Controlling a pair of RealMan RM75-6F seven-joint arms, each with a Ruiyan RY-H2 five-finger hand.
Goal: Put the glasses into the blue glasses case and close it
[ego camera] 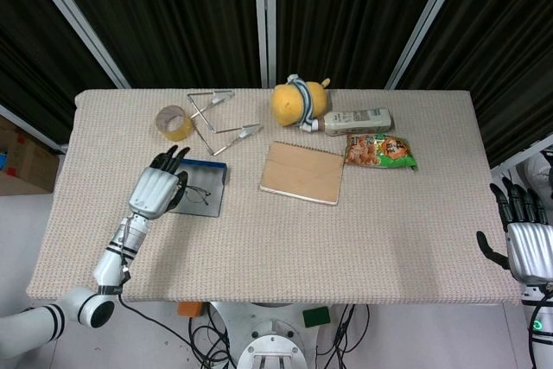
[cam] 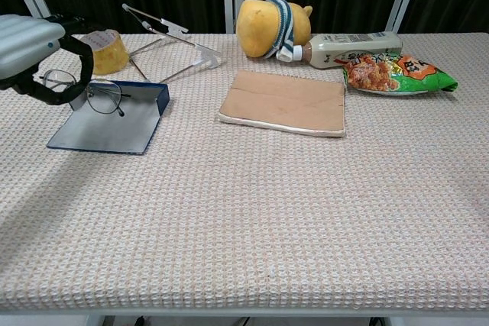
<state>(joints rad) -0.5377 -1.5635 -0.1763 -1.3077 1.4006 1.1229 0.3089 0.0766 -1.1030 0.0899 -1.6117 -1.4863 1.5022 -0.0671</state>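
Left robot hand (cam: 30,47) holds glasses (cam: 88,91) (snack bag (cam: 397,72) print unreadable).

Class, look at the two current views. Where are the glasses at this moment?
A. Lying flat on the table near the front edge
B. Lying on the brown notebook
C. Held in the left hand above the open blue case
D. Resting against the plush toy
C: the left hand holds the glasses in the air over the open blue case.
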